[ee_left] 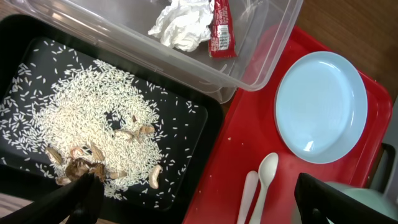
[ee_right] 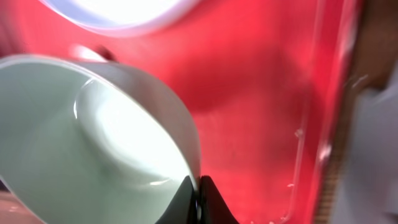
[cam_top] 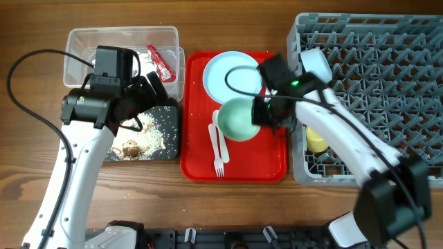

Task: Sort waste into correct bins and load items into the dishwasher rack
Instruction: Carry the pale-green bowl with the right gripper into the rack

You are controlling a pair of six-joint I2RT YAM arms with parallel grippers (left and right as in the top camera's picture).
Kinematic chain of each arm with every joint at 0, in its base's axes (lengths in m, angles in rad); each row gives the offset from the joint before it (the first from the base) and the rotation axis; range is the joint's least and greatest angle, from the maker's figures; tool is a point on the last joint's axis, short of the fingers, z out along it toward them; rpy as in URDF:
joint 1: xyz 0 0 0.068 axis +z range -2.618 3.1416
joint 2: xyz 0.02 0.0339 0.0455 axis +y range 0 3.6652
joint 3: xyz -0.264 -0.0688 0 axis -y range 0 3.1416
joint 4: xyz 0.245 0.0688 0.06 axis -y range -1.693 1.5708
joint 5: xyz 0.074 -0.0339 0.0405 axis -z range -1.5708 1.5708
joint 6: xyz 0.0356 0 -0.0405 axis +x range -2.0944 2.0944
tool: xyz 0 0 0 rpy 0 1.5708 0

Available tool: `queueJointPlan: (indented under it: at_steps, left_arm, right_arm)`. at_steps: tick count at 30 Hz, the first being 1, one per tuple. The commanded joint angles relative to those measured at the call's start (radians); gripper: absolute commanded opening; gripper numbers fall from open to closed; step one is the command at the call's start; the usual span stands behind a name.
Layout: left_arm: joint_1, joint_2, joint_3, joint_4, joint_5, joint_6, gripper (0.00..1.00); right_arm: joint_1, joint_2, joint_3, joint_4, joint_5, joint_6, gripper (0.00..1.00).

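Clear tub (ee_left: 267,62) holds tissue (ee_left: 183,25) and red-and-white wrapper (ee_left: 221,28); black tray (ee_left: 198,140) holds rice (ee_left: 81,118) and scraps (ee_left: 78,168), left gripper (ee_left: 199,199) wide open above. Right gripper (ee_right: 198,202) pinches the mint green bowl (ee_right: 93,143) by its rim above the red tray (ee_right: 261,93). The dishwasher rack (cam_top: 387,69) holds a yellow cup (cam_top: 316,140).

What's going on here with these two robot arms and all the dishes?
The right pincer is shut on the rim of the mint green bowl above the red tray. The left pincer hangs open over the black tray of rice and scraps. The tissue and wrapper lie in the clear tub, a yellow cup is in the rack, and the plate, fork and spoon wait on the red tray.
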Motion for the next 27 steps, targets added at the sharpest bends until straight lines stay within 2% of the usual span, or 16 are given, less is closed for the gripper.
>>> queueJointPlan:
  at_steps: [1, 5, 10, 15, 20, 23, 27]
  left_arm:
    - [0.008, -0.02, 0.014, -0.001, -0.017, 0.001, 1.0]
    - [0.008, -0.02, 0.014, -0.001, -0.017, 0.001, 1.0]
    - [0.008, -0.02, 0.014, -0.001, -0.017, 0.001, 1.0]
    - [0.008, -0.02, 0.014, -0.001, -0.017, 0.001, 1.0]
    - [0.008, -0.02, 0.014, -0.001, -0.017, 0.001, 1.0]
    - [0.008, -0.02, 0.014, -0.001, -0.017, 0.001, 1.0]
    - [0.008, -0.02, 0.014, -0.001, -0.017, 0.001, 1.0]
  right_arm:
    - [-0.036, -0.129, 0.147, -0.081, 0.225, -0.057, 0.04]
    - [-0.088, -0.213, 0.19, -0.116, 0.449, -0.056, 0.04]
    - [-0.15, -0.284, 0.19, -0.127, 0.825, -0.078, 0.04]
    - [-0.188, -0.265, 0.178, -0.139, 1.073, -0.263, 0.04]
    - [-0.237, -0.208, 0.15, -0.138, 1.194, -0.278, 0.04]
    - [-0.272, -0.128, 0.148, -0.11, 1.199, -0.376, 0.04]
    - [-0.298, -0.007, 0.148, 0.065, 1.243, -0.477, 0.04]
